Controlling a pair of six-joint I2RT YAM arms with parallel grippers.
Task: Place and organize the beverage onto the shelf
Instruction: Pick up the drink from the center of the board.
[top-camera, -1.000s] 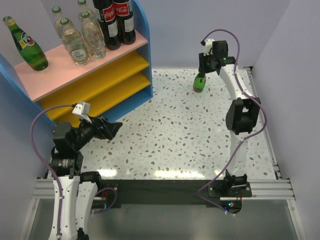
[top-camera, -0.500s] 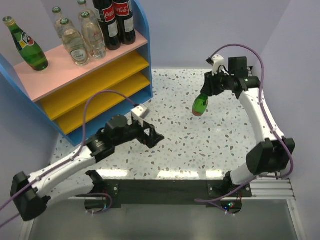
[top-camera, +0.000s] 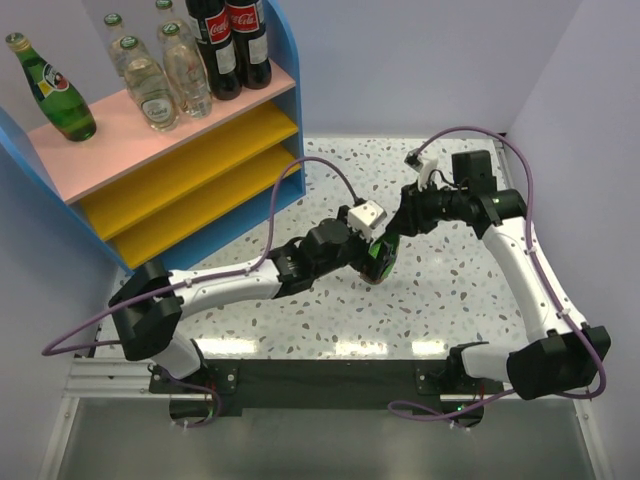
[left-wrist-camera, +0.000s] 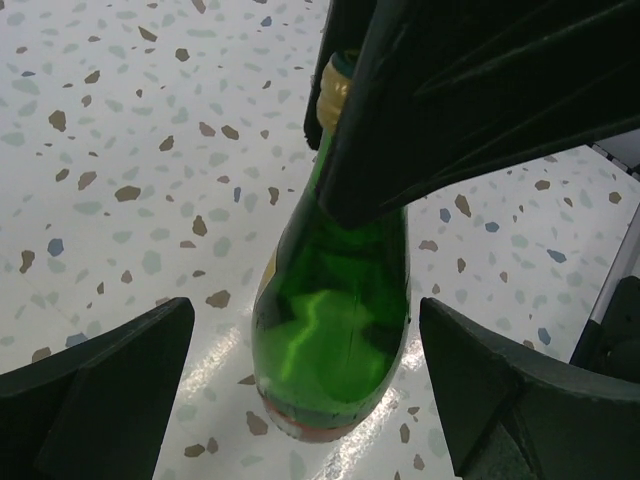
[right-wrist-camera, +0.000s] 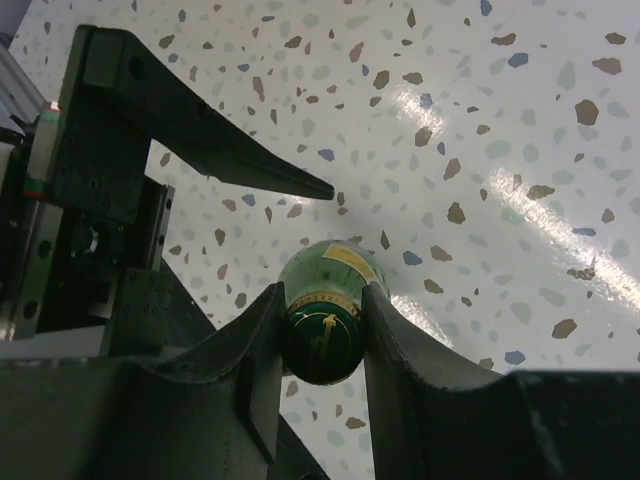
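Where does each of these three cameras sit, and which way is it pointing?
Top view: above and behind the arms, looking down on the table and shelf; both arms show.
Left wrist: on the left arm, looking past its open left hand at the green bottle.
Right wrist: on the right arm, looking down past the right hand, which grips that bottle.
Both wrist views share the bottle and the other arm's hand.
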